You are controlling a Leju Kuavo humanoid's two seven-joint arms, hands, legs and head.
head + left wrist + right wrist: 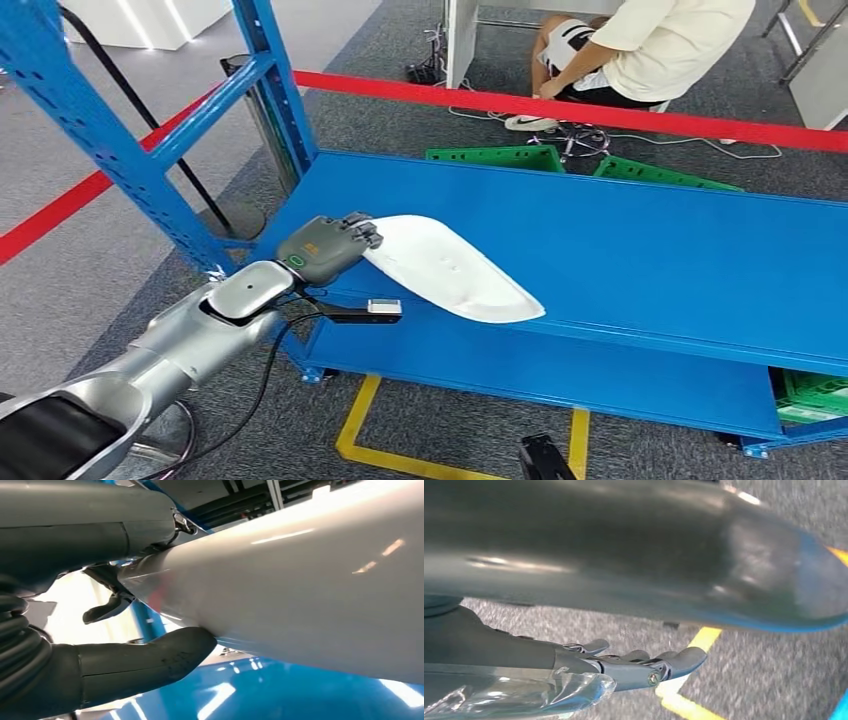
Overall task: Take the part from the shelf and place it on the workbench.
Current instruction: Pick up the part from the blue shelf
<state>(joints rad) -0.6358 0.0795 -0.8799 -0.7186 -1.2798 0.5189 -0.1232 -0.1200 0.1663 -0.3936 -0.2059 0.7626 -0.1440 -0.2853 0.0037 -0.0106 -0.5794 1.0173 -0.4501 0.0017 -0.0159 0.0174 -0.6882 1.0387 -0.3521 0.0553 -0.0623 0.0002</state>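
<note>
The left hand [325, 247] grips one end of the white part [455, 270], near the left end of the blue shelf [650, 250]. The part lies over the shelf's front edge, its far tip jutting just past that edge. Whether it rests on the shelf or is held slightly above it cannot be told.

Two green crates [490, 157] stand on the floor behind the shelf's back edge, and another green crate [812, 395] sits under the shelf's right end; their contents cannot be seen. A red barrier tape [560, 105] runs behind the shelf, with a seated person [640, 50] beyond it. Yellow floor tape [400, 455] lies in front of the shelf.

The left wrist view shows the grip closely: the thick thumb [150, 662] presses one face of the part [300, 590], dark fingers [107, 607] curl round its end, the shelf [250, 695] glossy blue beneath.

The right wrist view shows the right hand [634, 667] over grey carpet and the floor tape [696, 645], fingers straight, close side by side, holding nothing.
</note>
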